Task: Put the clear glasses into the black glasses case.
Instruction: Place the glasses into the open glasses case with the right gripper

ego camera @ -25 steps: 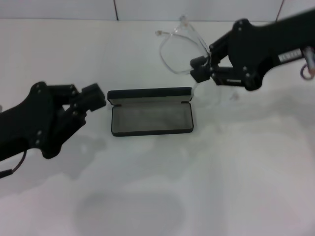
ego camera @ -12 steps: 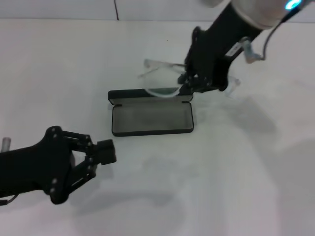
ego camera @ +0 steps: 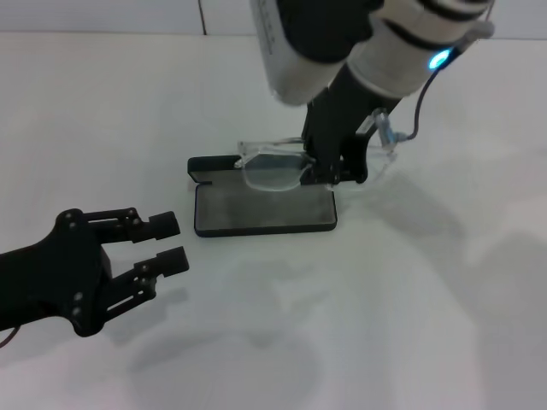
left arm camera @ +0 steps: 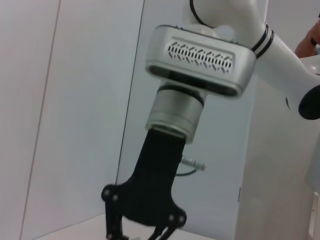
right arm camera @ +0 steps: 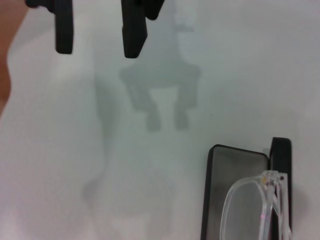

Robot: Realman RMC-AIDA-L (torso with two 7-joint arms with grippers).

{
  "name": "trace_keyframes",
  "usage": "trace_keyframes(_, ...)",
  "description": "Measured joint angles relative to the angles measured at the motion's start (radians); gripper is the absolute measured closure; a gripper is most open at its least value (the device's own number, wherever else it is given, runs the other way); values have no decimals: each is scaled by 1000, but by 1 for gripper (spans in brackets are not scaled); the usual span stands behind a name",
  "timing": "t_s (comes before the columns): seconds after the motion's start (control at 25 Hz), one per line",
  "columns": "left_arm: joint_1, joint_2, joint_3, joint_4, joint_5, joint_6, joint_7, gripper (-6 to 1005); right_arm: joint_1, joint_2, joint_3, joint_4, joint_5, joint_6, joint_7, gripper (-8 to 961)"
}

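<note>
The black glasses case [ego camera: 256, 213] lies open at the table's middle, grey lining up, its lid [ego camera: 214, 164] folded back on the far side. My right gripper [ego camera: 330, 176] reaches down from above, shut on the clear glasses [ego camera: 272, 173]. It holds them low over the case's far edge, one lens over the lining. In the right wrist view the glasses [right arm camera: 252, 200] overlap the case [right arm camera: 227, 180]. My left gripper [ego camera: 173, 241] hovers open to the near left of the case, holding nothing, and its fingers [right arm camera: 134, 30] also show in the right wrist view.
White tabletop surrounds the case, with a wall seam at the far edge. The right arm's white body [ego camera: 342, 43] and cable [ego camera: 419, 111] hang over the table's far middle. The left wrist view shows the right arm [left arm camera: 170, 150] against a pale wall.
My right arm has swung in over the case and lowered the glasses toward its far edge. My left gripper came down a little at the near left of the case and its fingers have spread.
</note>
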Motion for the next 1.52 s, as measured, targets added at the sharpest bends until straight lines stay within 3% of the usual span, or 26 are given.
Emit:
trace_keyframes(0.12, -5, 0, -9, 2, 7, -2, -3, 654, -26, 0, -65, -3, 1, 66, 36, 843)
trace_keyframes(0.48, -22, -1, -21, 2, 9, -10, -17, 627, -62, 0, -211, -6, -12, 191, 118, 844)
trace_keyframes(1.52, -65, -7, -64, 1, 24, -22, -82, 600, -100, 0, -334, 25, -19, 365, 110, 844)
